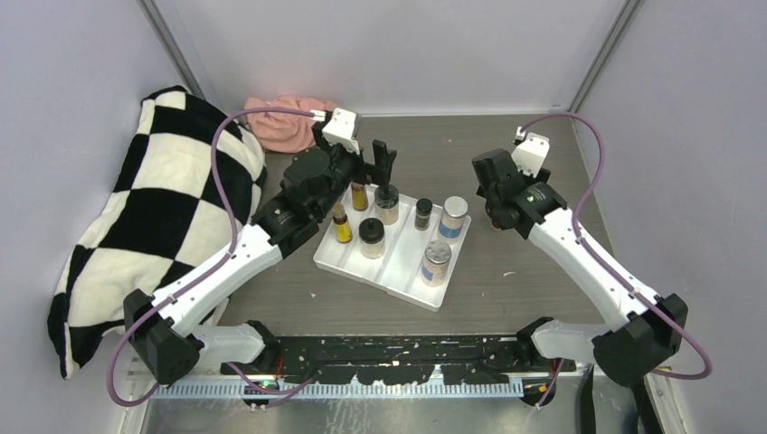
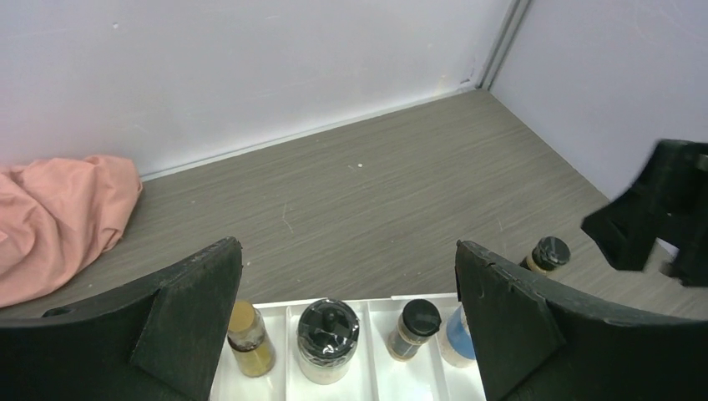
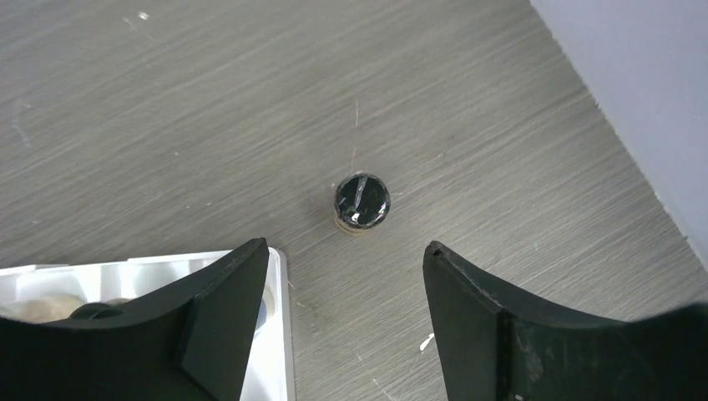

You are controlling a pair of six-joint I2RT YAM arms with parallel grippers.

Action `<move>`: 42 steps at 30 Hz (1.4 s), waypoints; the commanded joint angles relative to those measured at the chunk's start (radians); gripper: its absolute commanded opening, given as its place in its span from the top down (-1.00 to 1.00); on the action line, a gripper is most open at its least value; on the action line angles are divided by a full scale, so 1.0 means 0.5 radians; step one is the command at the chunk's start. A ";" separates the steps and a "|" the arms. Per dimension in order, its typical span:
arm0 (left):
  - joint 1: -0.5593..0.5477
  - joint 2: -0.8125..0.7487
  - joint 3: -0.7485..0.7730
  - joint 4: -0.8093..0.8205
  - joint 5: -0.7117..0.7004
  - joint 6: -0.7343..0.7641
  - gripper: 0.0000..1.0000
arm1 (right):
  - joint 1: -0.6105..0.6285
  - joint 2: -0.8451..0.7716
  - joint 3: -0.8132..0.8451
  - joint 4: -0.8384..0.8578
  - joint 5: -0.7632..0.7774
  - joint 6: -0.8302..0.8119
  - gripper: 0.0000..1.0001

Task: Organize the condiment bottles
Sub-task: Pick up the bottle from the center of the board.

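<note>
Notably, both shakers (image 1: 455,209) (image 1: 437,254) carry blue labels (image 1: 451,228) (unreadable).

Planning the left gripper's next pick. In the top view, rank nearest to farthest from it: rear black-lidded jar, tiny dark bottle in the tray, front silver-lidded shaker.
1. Rear black-lidded jar, right at the left gripper.
2. Tiny dark bottle, one slot right in the tray.
3. Front silver-lidded shaker, near right end.

Seven bottles (image 1: 372,237) in tray (image 1: 348,258); eighth bottle (image 3: 362,203) on table (image 3: 467,100) right of it
</note>
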 commanded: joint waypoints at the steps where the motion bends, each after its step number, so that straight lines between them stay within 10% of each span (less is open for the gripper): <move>1: -0.008 0.013 0.090 -0.033 0.114 0.008 -1.00 | -0.229 0.147 0.004 0.117 -0.361 0.055 -0.47; 42: 0.014 -0.002 0.000 0.006 0.135 -0.001 -1.00 | -0.697 0.628 -0.069 0.222 -0.774 0.302 -0.33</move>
